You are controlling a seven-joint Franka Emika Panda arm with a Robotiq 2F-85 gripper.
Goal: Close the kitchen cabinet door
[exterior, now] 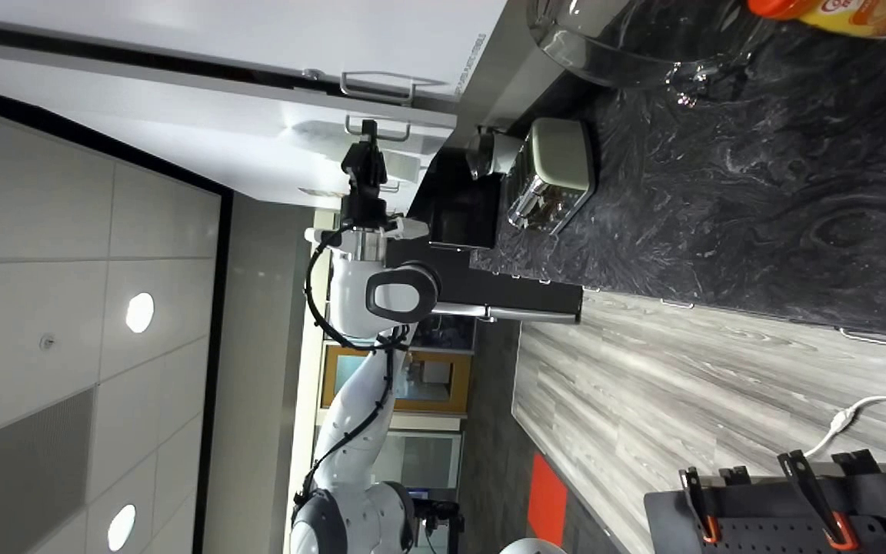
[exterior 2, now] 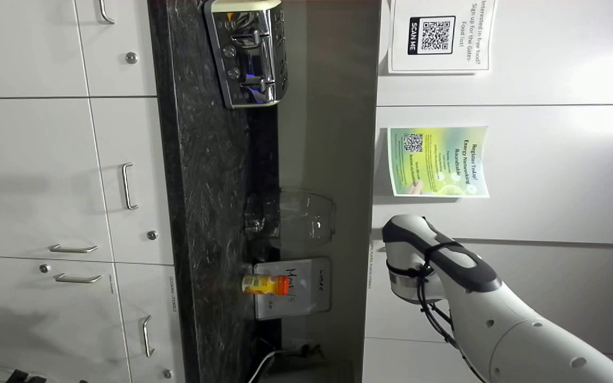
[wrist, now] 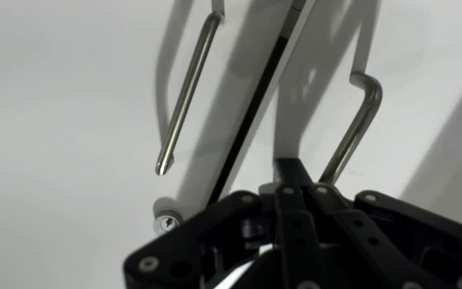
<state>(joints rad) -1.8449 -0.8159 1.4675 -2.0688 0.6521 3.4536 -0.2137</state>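
The cabinet door, a flat white panel (exterior: pixel 204 131), hangs above the counter in the sideways exterior view. It stands slightly ajar; its edge and a dark gap show beside the neighbouring door (exterior: pixel 258 38). In the wrist view the ajar door (wrist: pixel 423 52) lies right of the gap, with a bar handle (wrist: pixel 349 136). The door (exterior 2: pixel 546 175) also shows in an exterior view, partly behind the arm. My gripper (exterior: pixel 368 127) is shut and empty in front of the door by its handle. In the wrist view the fingertips (wrist: pixel 293 170) are together beside the handle, whose lower end is hidden. Contact cannot be told.
The neighbouring door has a handle (wrist: pixel 187 94) and a lock (wrist: pixel 167 223) close by. A green flyer (exterior 2: pixel 437 162) is on the ajar door. Below, the dark counter (exterior: pixel 735 200) carries a toaster (exterior: pixel 558 165), a glass vessel (exterior: pixel 604 46) and a yellow bottle (exterior: pixel 866 17).
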